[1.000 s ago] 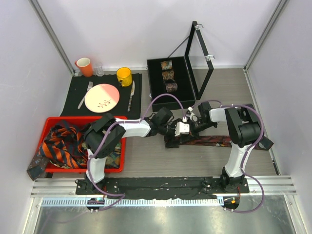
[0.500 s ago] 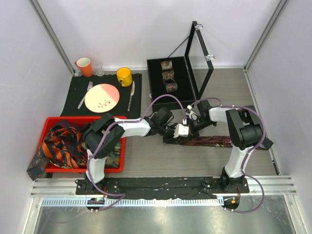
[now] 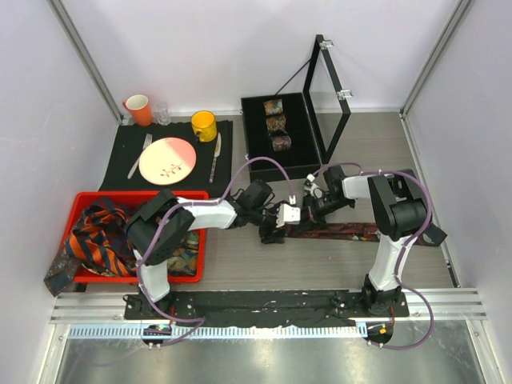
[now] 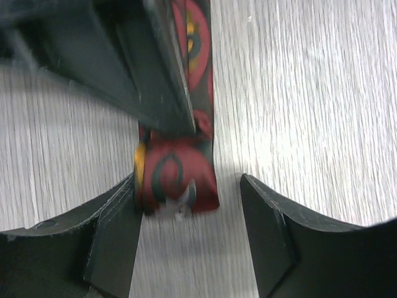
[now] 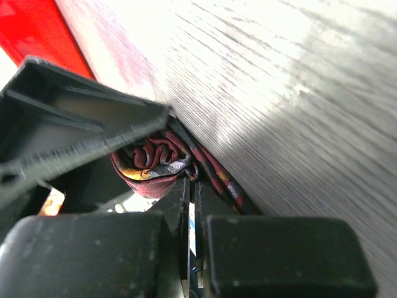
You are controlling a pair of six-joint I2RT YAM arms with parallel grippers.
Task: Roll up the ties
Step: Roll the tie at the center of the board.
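Two grippers meet mid-frame in the top view. The left gripper (image 4: pixel 189 192) has its jaws spread wide around the folded end of the dark red tie (image 4: pixel 177 177), with the fabric touching one finger. The right gripper (image 5: pixel 191 186) is clamped tight, tips right at that fold, pinching cloth. Rest of the tie lies flat on the table (image 3: pixel 240 264), running right. Three rolled ties (image 3: pixel 276 124) sit in the black box (image 3: pixel 254 144), upper middle.

Three rolled ties (image 3: pixel 276 124), one laid-out tie (image 3: pixel 352 232), two mugs (image 3: pixel 203 125), one plate (image 3: pixel 167 160), one red bin (image 3: pixel 112 195).
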